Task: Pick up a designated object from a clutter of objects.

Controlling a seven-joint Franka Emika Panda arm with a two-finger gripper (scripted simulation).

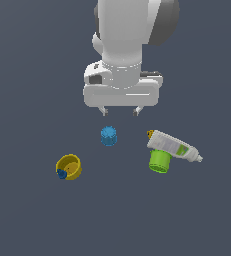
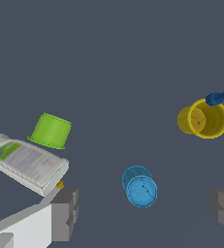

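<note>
Dark floor: gold piece (image 1: 150, 133) beside bottle (image 1: 173, 145), apart from open fingers (image 1: 105, 111).

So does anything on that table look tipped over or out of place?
Yes. The white bottle lies on its side, resting beside the lime-green cup, and a tiny gold piece is almost hidden at the bottle's base. The yellow cup is upright, with a small blue bit at its rim.

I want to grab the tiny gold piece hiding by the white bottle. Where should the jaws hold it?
Probably from above, across the tiny gold piece's exposed end, away from the white bottle. The bottle covers most of it, so only that sliver is free; its shape is too hidden to judge.
</note>
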